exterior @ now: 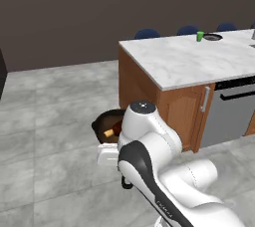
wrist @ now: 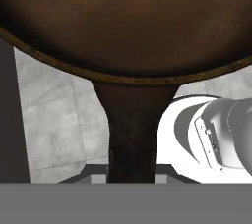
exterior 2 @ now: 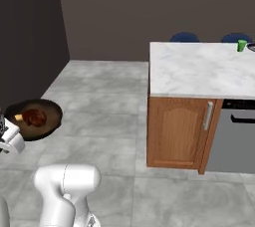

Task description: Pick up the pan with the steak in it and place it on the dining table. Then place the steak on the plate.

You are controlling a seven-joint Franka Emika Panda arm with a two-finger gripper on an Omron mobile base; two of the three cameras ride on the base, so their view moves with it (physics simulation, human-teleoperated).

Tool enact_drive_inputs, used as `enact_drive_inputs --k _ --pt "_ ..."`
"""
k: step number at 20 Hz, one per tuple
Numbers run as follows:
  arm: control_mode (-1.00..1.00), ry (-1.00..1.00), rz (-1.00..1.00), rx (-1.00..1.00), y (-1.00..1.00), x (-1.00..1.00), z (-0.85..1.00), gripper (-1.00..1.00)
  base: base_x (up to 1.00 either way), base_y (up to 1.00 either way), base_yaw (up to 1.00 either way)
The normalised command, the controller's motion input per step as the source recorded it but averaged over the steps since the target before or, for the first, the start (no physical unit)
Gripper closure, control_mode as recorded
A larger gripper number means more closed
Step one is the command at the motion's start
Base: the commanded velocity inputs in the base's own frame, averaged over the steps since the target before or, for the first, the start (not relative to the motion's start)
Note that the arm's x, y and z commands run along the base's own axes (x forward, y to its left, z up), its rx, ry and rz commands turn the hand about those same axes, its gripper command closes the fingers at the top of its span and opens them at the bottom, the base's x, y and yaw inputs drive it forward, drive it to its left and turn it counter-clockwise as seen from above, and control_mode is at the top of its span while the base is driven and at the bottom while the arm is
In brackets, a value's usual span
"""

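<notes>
The black pan (exterior 2: 47, 121) hangs level above the grey tile floor, left of the island. The steak (exterior 2: 34, 117) lies inside it with its pale bit toward the left. My gripper (exterior 2: 6, 132) is shut on the pan's handle (wrist: 132, 129), which runs down between the fingertips in the hand view. From the left base camera the pan (exterior: 105, 120) and steak (exterior: 112, 130) peek out behind my arm. The dining table (exterior: 189, 61) stands to the right, and the dark plate (exterior: 212, 37) rests near its far edge.
A green cup (exterior: 199, 36) stands beside the plate. Blue stools (exterior: 147, 34) line the table's far side. A wooden cabinet door (exterior 2: 177, 131) and a grey dishwasher front (exterior: 233, 109) face me under the top. Open tile floor (exterior 2: 104, 96) lies between pan and table.
</notes>
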Motion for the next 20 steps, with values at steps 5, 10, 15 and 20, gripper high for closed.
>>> enact_drive_inputs --k 5,10,15,20 --pt "1.00 0.00 0.00 0.00 0.00 0.00 0.00 1.00 0.95 0.62 0.04" --pt "1.00 0.00 0.00 0.00 0.00 0.00 0.00 1.00 1.00 0.50 0.03" --pt "1.00 0.00 0.00 0.00 0.00 0.00 0.00 1.00 1.00 0.41 0.01" --pt "1.00 0.00 0.00 0.00 0.00 0.00 0.00 1.00 1.00 0.32 0.00"
